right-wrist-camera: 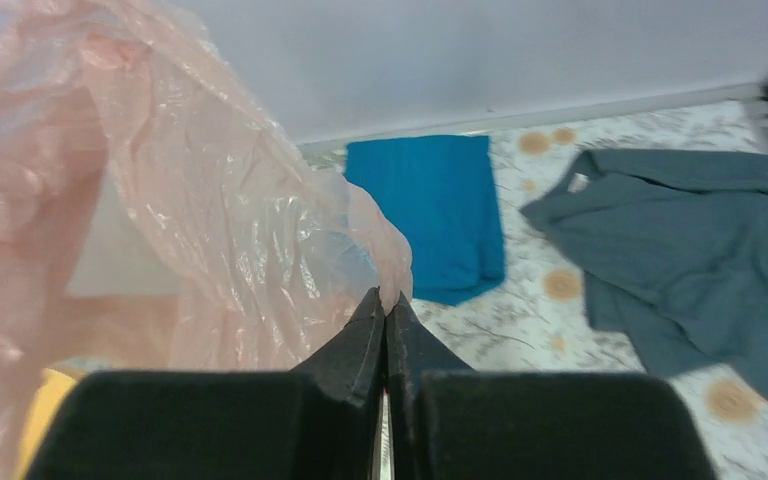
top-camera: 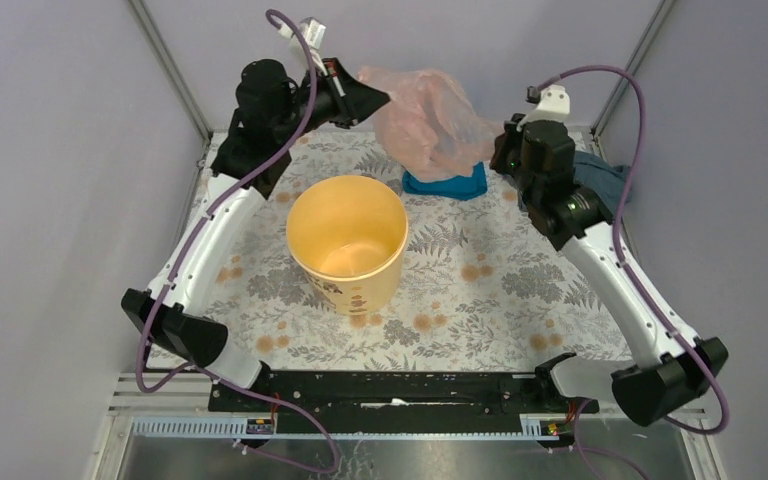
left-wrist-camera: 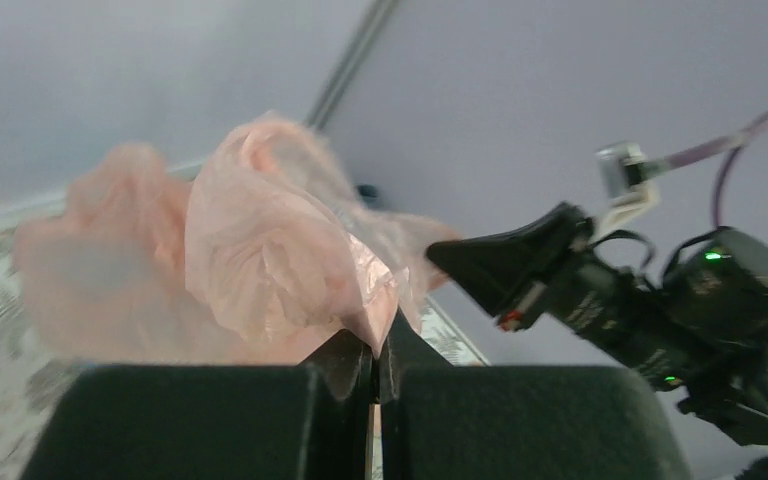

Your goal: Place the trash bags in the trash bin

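The pale-pink translucent trash bag (top-camera: 432,122) hangs in the air at the back of the table, stretched between both grippers. My left gripper (top-camera: 385,97) is shut on the bag's left edge (left-wrist-camera: 290,250), film pinched at its tips (left-wrist-camera: 375,345). On the other side, my right gripper (top-camera: 495,150) is shut on the bag's right edge (right-wrist-camera: 210,220), film caught at its tips (right-wrist-camera: 386,300). The trash bin (top-camera: 346,240), a round yellow-orange bucket, stands upright and open in front of the bag, below and between the two arms. A sliver of its rim (right-wrist-camera: 40,410) shows in the right wrist view.
A folded bright blue cloth (top-camera: 447,183) (right-wrist-camera: 438,215) lies on the floral tablecloth just under the bag. A grey-blue cloth (top-camera: 600,180) (right-wrist-camera: 700,250) lies crumpled at the back right, by the right arm. Metal frame posts stand at both back corners.
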Available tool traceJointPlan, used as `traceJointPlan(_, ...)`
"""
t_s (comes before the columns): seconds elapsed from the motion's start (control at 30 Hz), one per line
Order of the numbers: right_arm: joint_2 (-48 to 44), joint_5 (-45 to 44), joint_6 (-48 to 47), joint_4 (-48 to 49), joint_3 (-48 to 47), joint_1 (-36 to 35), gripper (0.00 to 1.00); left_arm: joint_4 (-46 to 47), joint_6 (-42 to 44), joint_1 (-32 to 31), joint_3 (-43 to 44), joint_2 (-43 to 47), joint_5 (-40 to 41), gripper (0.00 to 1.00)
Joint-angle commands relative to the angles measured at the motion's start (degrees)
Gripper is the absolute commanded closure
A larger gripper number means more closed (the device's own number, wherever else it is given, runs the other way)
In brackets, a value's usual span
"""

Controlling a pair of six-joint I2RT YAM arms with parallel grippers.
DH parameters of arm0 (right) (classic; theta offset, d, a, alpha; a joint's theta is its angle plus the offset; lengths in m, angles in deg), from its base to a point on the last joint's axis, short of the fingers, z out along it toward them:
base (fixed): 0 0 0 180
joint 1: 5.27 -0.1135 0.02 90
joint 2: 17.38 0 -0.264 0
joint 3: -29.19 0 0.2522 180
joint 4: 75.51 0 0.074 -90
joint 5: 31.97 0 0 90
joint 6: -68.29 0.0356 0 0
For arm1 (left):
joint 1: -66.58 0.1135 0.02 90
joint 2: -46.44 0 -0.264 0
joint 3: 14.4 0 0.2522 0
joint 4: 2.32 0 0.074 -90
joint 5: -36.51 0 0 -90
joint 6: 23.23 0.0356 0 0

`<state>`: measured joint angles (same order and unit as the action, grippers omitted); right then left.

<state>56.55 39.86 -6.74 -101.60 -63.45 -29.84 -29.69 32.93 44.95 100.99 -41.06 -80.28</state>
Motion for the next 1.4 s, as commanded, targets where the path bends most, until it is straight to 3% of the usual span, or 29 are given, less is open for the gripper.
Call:
traceJointPlan(0.0,-4.8,-8.7,-3.1,-5.8,4.9,0.1,0.95,2.4,1.5,-5.6,5.0,-3.0,1.2,1.00)
traceJointPlan(0.2,-15.3,-14.1,-4.9,-10.6,8.7,0.2,0.96,2.3,2.7,-13.9,5.8,-3.4,6.9,1.00)
traceJointPlan(0.27,-19.0,-14.3,-6.1,-12.0,8.8,0.2,0.92,1.5,3.5,-15.5,5.6,-3.0,9.2,1.00)
traceJointPlan(0.43,-23.3,-10.2,-4.9,-18.4,7.5,0.2,0.72,0.3,2.8,-18.6,4.2,-4.0,8.6,1.00)
traceJointPlan(0.57,-23.4,-8.7,-4.6,-27.8,3.2,0.1,0.43,0.6,3.1,-21.5,2.9,-5.1,6.4,1.00)
traceJointPlan(0.63,-22.4,-9.9,-4.7,-34.4,-1.9,0.1,0.24,1.6,2.9,-21.9,2.1,-5.5,4.8,1.00)
traceJointPlan(0.7,-21.3,-9.5,-4.7,-39.8,-6.4,0.2,0.15,2.9,2.4,-22.1,1.2,-5.7,3.4,1.00)
traceJointPlan(0.8,-21.6,-0.1,-3.3,-41.0,-7.6,0.2,0.18,6.4,0.6,-22.2,-0.4,-6.1,-0.4,1.00)
traceJointPlan(0.93,-24.9,14.4,5.4,-30.1,3.1,0.2,0.21,11.7,-1.1,-22.9,-2.3,-6.8,-5.7,1.00)
traceJointPlan(1.0,-26.4,16.3,9.6,-24.9,8.2,0.1,0.30,12.0,-0.9,-23.6,-2.5,-7.1,-6.5,1.00)
traceJointPlan(1.07,-27.9,16.2,12.0,-20.1,12.9,0.2,0.37,12.1,-0.7,-24.1,-3.0,-7.2,-7.0,1.00)
traceJointPlan(1.23,-30.7,13.7,13.7,-9.0,22.3,0.2,0.42,15.1,-1.5,-25.1,-5.1,-7.1,-10.8,1.00)
traceJointPlan(1.37,-31.3,4.2,10.9,-12.3,19.2,0.2,0.43,15.1,-1.1,-25.6,-5.6,-6.7,-11.4,1.00)
